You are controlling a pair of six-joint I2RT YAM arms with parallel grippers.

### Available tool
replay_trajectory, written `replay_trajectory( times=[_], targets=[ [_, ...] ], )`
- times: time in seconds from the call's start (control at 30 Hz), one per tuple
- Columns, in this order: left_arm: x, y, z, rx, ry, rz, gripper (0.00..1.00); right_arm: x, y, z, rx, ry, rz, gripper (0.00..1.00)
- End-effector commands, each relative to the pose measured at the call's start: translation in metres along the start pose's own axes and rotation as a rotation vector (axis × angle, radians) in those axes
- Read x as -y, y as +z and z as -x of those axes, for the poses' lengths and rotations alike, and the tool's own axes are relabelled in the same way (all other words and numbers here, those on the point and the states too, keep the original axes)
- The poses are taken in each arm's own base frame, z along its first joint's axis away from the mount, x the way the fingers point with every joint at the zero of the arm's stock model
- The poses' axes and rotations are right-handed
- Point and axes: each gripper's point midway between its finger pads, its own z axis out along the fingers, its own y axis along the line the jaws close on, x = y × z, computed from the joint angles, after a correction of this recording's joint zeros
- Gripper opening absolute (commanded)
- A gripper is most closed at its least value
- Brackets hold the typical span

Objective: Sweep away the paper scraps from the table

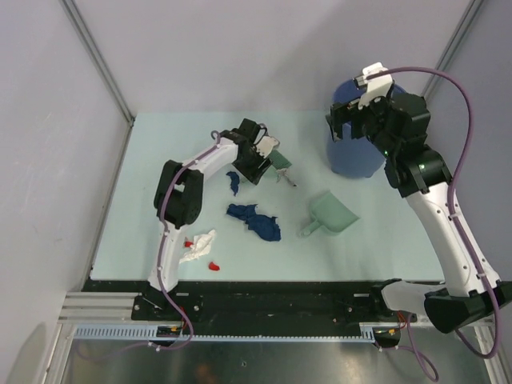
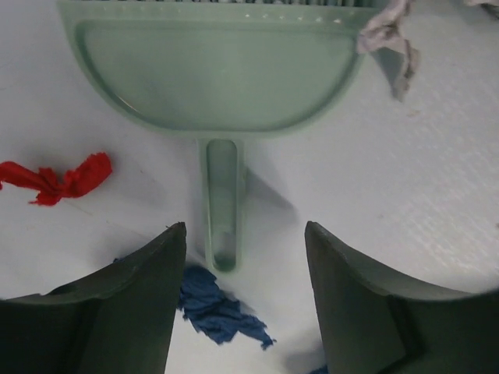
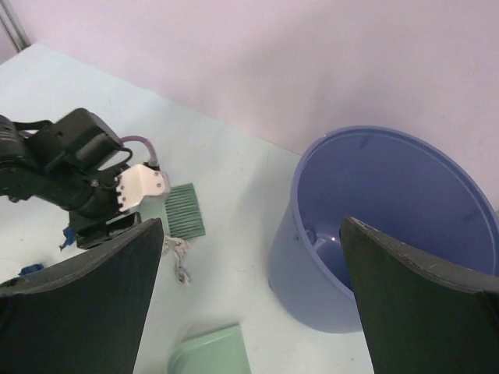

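Note:
On the pale mint table (image 1: 160, 152) lie paper scraps: a large dark blue wad (image 1: 254, 220), a small dark blue one (image 1: 233, 182), a white crumple (image 1: 198, 246) and red bits (image 1: 214, 266). My left gripper (image 1: 268, 160) is open and low over the table at the pale green brush (image 1: 281, 164). In the left wrist view the brush handle (image 2: 222, 202) points into the gap of the open gripper (image 2: 243, 230), untouched. Around it lie a blue scrap (image 2: 214, 304), a red scrap (image 2: 62, 179) and a grey scrap (image 2: 386, 39). My right gripper (image 1: 346, 128) is open and empty, high beside the bucket.
A blue bucket (image 1: 352, 156) stands at the back right, and its open top shows in the right wrist view (image 3: 312, 288). The pale green dustpan (image 1: 332, 212) lies right of centre, handle toward the near left. Grey walls close in the back and sides. A black rail (image 1: 264, 300) runs along the near edge.

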Motion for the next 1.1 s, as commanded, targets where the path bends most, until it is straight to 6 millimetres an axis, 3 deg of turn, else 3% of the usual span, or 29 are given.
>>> replay_trajectory(
  times=[0.0, 0.13, 0.23, 0.33, 0.37, 0.4, 0.47, 0.57, 0.63, 0.7, 0.73, 0.8, 0.83, 1.0, 1.07],
  targets=[
    [-0.014, -0.002, 0.021, 0.039, 0.052, 0.020, 0.66, -0.009, 0.007, -0.017, -0.029, 0.038, 0.001, 1.00],
    [-0.014, 0.015, 0.001, -0.031, 0.015, -0.002, 0.63, -0.026, 0.007, -0.027, -0.066, 0.007, 0.016, 1.00],
    [-0.017, 0.026, -0.013, -0.078, 0.014, 0.007, 0.54, -0.031, 0.007, -0.028, -0.061, 0.012, 0.020, 1.00],
    [-0.016, 0.038, -0.024, -0.121, 0.009, -0.003, 0.26, -0.043, 0.006, -0.025, -0.046, 0.031, 0.049, 1.00],
    [-0.014, 0.038, -0.027, -0.129, 0.008, -0.012, 0.08, -0.047, 0.006, -0.024, -0.043, 0.038, 0.061, 1.00],
    [-0.011, 0.037, -0.027, -0.125, 0.007, -0.023, 0.00, -0.052, 0.006, -0.027, -0.047, 0.058, 0.078, 1.00],
    [-0.008, 0.030, -0.024, -0.114, -0.003, -0.029, 0.00, -0.058, 0.008, -0.031, -0.058, 0.077, 0.094, 1.00],
    [-0.002, -0.007, 0.000, -0.026, -0.017, -0.043, 0.00, -0.080, 0.014, -0.050, -0.094, 0.038, 0.185, 1.00],
    [0.001, -0.046, 0.023, 0.061, -0.013, -0.035, 0.00, -0.105, 0.014, -0.065, -0.102, -0.083, 0.286, 1.00],
    [0.005, -0.069, 0.026, 0.089, -0.020, -0.029, 0.00, -0.125, 0.010, -0.060, -0.034, -0.178, 0.370, 1.00],
    [0.006, -0.096, 0.035, 0.140, -0.012, -0.013, 0.00, -0.138, 0.005, -0.057, 0.009, -0.219, 0.409, 1.00],
    [0.013, -0.109, 0.025, 0.141, -0.015, -0.019, 0.00, -0.150, 0.000, -0.052, 0.143, -0.319, 0.452, 1.00],
    [0.018, -0.128, 0.026, 0.173, -0.015, -0.015, 0.00, -0.154, -0.002, -0.050, 0.191, -0.353, 0.467, 1.00],
    [0.050, -0.162, -0.006, 0.196, -0.015, -0.091, 0.00, -0.181, 0.001, -0.077, 0.404, -0.730, 0.553, 1.00],
    [0.063, -0.179, -0.019, 0.216, -0.015, -0.116, 0.00, -0.192, 0.009, -0.093, 0.397, -0.799, 0.594, 1.00]
  ],
)
